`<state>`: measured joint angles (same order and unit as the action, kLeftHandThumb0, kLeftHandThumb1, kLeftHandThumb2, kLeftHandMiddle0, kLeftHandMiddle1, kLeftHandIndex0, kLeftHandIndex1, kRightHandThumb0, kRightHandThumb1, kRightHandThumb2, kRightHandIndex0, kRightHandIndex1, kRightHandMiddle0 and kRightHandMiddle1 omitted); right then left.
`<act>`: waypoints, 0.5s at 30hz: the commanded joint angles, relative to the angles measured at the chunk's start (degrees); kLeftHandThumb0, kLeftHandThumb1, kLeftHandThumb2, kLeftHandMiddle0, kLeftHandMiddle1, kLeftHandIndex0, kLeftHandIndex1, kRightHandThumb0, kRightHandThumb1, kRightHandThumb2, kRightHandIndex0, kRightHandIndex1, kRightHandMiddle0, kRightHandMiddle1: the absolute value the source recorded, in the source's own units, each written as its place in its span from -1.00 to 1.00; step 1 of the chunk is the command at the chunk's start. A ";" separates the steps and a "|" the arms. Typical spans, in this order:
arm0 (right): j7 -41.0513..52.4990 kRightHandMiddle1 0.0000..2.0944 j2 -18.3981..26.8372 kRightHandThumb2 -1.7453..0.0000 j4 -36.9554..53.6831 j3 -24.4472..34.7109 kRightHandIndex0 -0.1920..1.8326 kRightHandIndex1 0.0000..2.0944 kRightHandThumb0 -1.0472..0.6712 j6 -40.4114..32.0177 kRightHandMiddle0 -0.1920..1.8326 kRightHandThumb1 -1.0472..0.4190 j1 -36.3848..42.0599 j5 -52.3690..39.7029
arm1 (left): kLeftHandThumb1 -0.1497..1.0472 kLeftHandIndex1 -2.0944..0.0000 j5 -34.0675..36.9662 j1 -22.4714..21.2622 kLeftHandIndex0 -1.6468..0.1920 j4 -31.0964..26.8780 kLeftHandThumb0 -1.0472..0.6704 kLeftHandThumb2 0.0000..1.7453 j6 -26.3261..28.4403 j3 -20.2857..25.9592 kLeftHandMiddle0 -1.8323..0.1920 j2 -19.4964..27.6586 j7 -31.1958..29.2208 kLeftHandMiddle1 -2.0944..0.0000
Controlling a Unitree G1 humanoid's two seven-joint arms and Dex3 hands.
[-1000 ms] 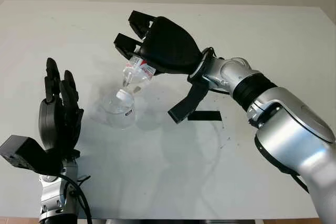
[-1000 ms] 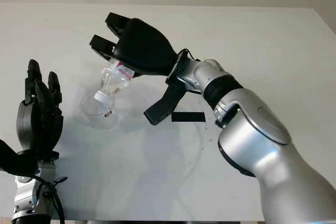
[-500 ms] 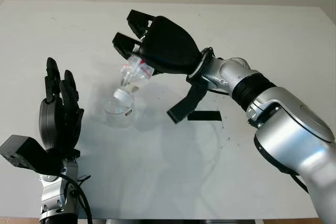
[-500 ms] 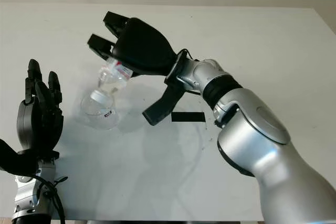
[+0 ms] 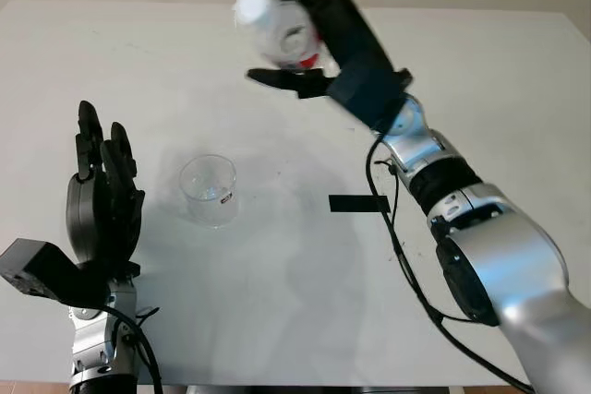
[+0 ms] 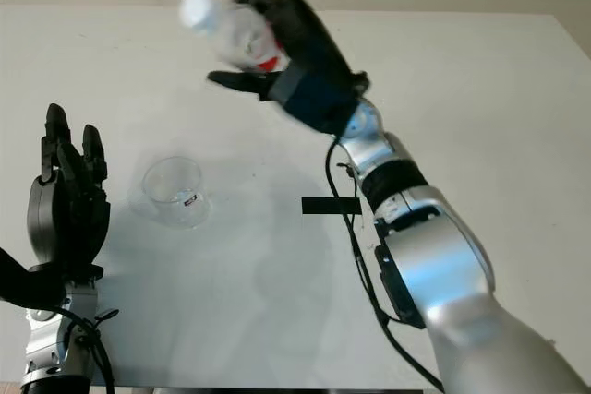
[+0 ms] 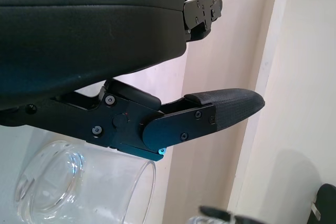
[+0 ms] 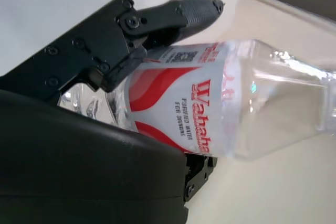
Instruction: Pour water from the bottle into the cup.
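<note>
Head-camera views come first. Right hand [image 5: 337, 39] is raised high over the far part of the white tabletop [image 5: 480, 71], its fingers closed around the bottle [image 5: 277, 29], which is blurred and points its pale neck end up and toward the robot's left. The clear cup [image 5: 209, 190] stands upright on the tabletop well below the bottle and nearer the robot, with nothing touching it. A short strip of black tape [image 5: 359, 203] lies on the tabletop to the cup's right. The left hand [image 5: 102, 209] is open and held upright near the cup, on its left, holding nothing.

From the left wrist, the cup [image 7: 79, 187] sits just beyond the black fingers [image 7: 210, 114], which are not around it; whether it holds any water cannot be told from this angle.

From the right wrist, the fingers [image 8: 157, 22] clamp the bottle [image 8: 210, 114] across its red-and-white label. The clear body looks mostly empty toward the neck, and the neck end runs off the edge, so a cap cannot be confirmed.

My judgement is that the bottle is away from the cup rather than pouring, so this is either a pause between pours or the end of pouring. If more water is wanted, the next move calls for lowering the bottle until its mouth is over the cup's rim, then tipping it slowly. Otherwise it calls for setting the bottle upright on the tabletop, well apart from the cup.
</note>
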<state>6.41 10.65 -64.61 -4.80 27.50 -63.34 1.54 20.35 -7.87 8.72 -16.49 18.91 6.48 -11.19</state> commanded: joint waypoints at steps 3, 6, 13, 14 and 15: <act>10.78 1.00 -1.41 0.33 6.06 6.76 0.48 1.00 -0.27 -10.47 0.12 -1.00 4.05 -9.56 | 1.00 0.94 0.18 2.32 0.97 1.91 -0.64 -0.26 0.26 0.03 0.92 -0.73 -0.28 0.95; 15.38 1.00 -1.26 0.29 11.78 8.64 0.53 1.00 -0.26 -19.44 0.20 -1.00 7.37 -13.19 | 1.00 0.94 0.33 2.37 0.97 1.50 -0.64 -0.27 0.86 0.05 0.93 -0.55 -0.29 0.95; 17.81 1.00 0.00 0.29 28.72 10.14 0.54 1.00 -0.25 -35.25 0.28 -1.00 16.28 -16.64 | 1.00 0.95 0.26 2.65 0.98 0.82 -0.64 -0.27 1.64 -0.08 0.92 -0.34 -0.28 0.95; 17.80 1.00 0.37 0.29 31.17 10.11 0.54 1.00 -0.26 -36.85 0.27 -1.00 17.63 -16.56 | 1.00 0.95 0.14 2.71 0.98 0.82 -0.64 -0.27 1.52 -0.15 0.93 -0.26 -0.43 0.95; 17.58 1.00 0.73 0.29 33.70 10.04 0.53 1.00 -0.26 -38.35 0.27 -1.00 19.05 -16.36 | 1.00 0.95 0.07 2.75 0.99 0.79 -0.63 -0.27 1.43 -0.19 0.93 -0.21 -0.53 0.95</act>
<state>23.99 10.31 -34.71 4.92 -9.63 -45.84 -14.41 20.47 -7.33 8.34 -14.97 18.92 7.02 -11.36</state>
